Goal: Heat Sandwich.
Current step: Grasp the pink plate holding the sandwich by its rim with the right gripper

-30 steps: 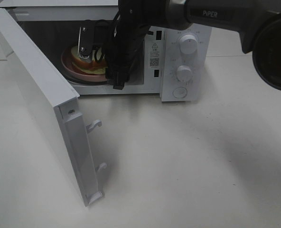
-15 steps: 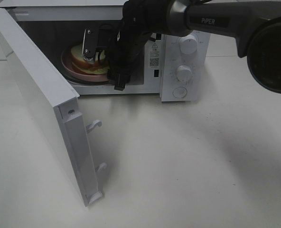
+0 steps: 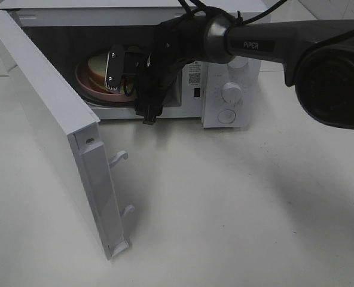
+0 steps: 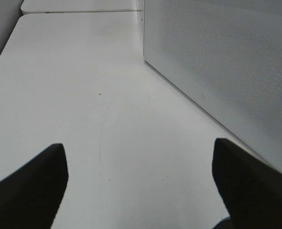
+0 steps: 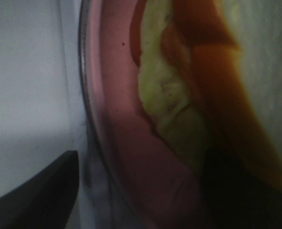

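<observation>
Obs: sandwich point(image 3: 99, 67) lies on pink plate point(image 3: 90, 89) inside microwave point(image 3: 234, 89), door point(image 3: 45, 113) open. The right gripper point(image 3: 118, 79) straddles the plate rim; grip cannot be told. The left gripper point(image 4: 138, 191) has its jaws spread, empty, over worktop point(image 3: 225, 197). Judgement: free the rim, then back out level — no dragging the plate.

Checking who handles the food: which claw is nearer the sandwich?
Right. The right claw is inside the microwave, right at the sandwich on its pink plate. The left claw hangs outside over the table, beside the open door.
</observation>
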Tool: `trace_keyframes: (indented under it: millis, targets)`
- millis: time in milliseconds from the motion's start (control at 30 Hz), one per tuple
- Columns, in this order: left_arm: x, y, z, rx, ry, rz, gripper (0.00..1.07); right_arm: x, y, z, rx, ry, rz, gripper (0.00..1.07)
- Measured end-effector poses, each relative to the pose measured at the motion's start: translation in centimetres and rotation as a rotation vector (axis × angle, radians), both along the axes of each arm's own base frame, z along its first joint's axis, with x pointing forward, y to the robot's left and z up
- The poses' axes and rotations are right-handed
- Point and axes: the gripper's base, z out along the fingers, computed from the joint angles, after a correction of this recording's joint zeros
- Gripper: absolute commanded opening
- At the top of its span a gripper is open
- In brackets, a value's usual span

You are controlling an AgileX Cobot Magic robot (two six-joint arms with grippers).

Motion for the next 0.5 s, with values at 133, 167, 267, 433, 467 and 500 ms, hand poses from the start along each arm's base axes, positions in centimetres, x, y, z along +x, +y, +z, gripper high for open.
trace_keyframes:
  millis: [133, 167, 267, 433, 467, 500]
  targets:
    - [0.0, 0.0, 0.0, 0.0, 0.0, 0.0, 0.76, 0.18, 0.22, -0.66, 0.014, 0.003, -0.004, 0.7]
    - [0.0, 0.0, 0.0, 0.0, 0.0, 0.0, 0.76, 0.27, 0.29, -0.8, 0.016, 0.006, -0.005, 0.7]
    - [0.0, 0.0, 0.0, 0.0, 0.0, 0.0, 0.76, 0.34, 0.35, -0.81, 0.017, 0.008, -0.006, 0.7]
    - [0.0, 0.0, 0.0, 0.0, 0.0, 0.0, 0.76, 0.44, 0.44, -1.02, 0.016, 0.013, -0.008, 0.7]
    - [0.0, 0.0, 0.0, 0.0, 0.0, 0.0, 0.76, 0.43, 0.44, -1.05, 0.016, 0.016, -0.008, 0.7]
    - [0.0, 0.0, 0.0, 0.0, 0.0, 0.0, 0.76, 0.43, 0.44, -1.05, 0.016, 0.016, -0.008, 0.69]
